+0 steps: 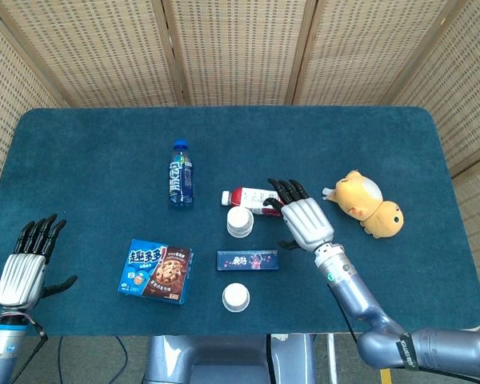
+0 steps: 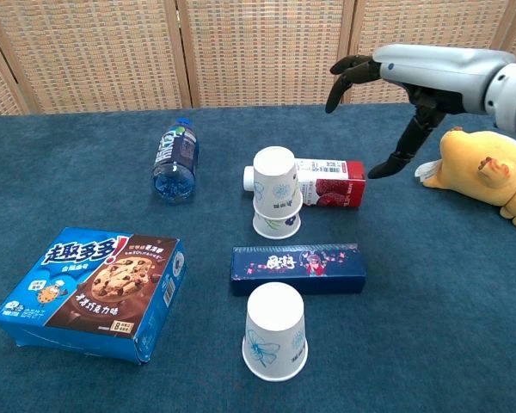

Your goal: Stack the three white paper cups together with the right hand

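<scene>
Right hand (image 2: 413,73) hovering above table (image 1: 80,160), fingers spread, holding nothing, just right of red carton (image 2: 327,182). Two-cup stack (image 2: 276,202) upside down mid-table, touching carton's left end. Third cup (image 2: 275,331) inverted alone, nearer, in front of dark box (image 2: 297,268). Left hand (image 1: 28,264) open, hovering far left.

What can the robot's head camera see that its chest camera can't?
Only the head view shows the left hand, open at the table's left edge. Only the chest view shows that the cups near the red bottle are two, stacked upside down. Both show the right hand, open and empty, and the single cup.
</scene>
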Motion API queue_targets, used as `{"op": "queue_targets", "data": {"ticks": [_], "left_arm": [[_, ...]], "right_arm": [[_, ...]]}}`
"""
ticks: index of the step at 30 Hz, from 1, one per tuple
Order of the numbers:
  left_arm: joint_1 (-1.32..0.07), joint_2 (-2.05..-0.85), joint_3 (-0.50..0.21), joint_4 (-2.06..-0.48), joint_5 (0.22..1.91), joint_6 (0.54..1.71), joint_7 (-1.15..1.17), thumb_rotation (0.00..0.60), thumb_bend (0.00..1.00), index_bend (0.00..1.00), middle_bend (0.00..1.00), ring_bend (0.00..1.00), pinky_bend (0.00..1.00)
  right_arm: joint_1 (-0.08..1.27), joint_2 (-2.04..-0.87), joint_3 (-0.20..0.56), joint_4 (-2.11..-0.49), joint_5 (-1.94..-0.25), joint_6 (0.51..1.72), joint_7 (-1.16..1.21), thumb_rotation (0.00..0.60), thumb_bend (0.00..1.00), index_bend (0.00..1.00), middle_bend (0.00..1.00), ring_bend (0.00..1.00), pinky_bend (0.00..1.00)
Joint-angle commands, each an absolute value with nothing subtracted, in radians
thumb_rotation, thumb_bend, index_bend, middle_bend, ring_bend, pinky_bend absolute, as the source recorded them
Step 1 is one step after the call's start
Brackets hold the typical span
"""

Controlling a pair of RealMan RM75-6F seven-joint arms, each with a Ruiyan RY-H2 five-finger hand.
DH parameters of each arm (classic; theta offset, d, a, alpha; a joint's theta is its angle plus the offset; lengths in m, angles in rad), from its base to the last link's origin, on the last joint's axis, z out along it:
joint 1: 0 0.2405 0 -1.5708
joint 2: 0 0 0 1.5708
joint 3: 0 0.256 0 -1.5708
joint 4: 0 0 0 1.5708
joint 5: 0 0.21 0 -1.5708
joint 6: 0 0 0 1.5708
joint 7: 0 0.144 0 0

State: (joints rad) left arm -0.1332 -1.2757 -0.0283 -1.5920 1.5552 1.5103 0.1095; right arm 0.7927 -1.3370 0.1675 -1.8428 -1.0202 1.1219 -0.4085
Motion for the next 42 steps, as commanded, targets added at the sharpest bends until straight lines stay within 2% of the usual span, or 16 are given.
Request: {"op": "queue_targets", "data": {"ticks": [1,12,20,32,42], "left_arm": [[-0.131,-1.275,-0.027,-1.595,1.558,1.513,0.110,0.600,0.11,0.02,0.00,0.00,0.00],[-0.123,-1.264,-0.029,-1.604,1.570,1.533,0.102,0.600,0.11,0.02,0.00,0.00,0.00],[-0.119,-1.252,-0.028,-1.614,1.583,1.546,0.093,0.600,0.11,0.02,0.00,0.00,0.00],[-0.112,-1.240,-0.023,-1.625,1.606,1.564,0.083,0.600,0.11,0.02,0.00,0.00,0.00],[-0.110,-1.238,-0.026,-1.623,1.605,1.565,0.078,0.600,0.11,0.02,0.00,0.00,0.00]], "right_arm": [[0.759,-1.305,0.145,-1.878,-1.052,1.141,-0.388,0.600,0.22,0.28,0.02,0.00,0.00],[0.667,-1.276,0.049,-1.980,-1.201,1.174,-0.361,0.600,0.22,0.34,0.02,0.00,0.00],[0.621,-1.291,-0.002,-2.029,-1.250,1.192,-0.392,0.600,0.22,0.33,0.02,0.00,0.00],[0.589,-1.340,-0.015,-2.061,-1.283,1.197,-0.426,0.600,0.22,0.32,0.02,0.00,0.00],[0.597,-1.406,0.026,-2.067,-1.251,1.180,-0.457,0.600,0.22,0.32,0.02,0.00,0.00]]}}
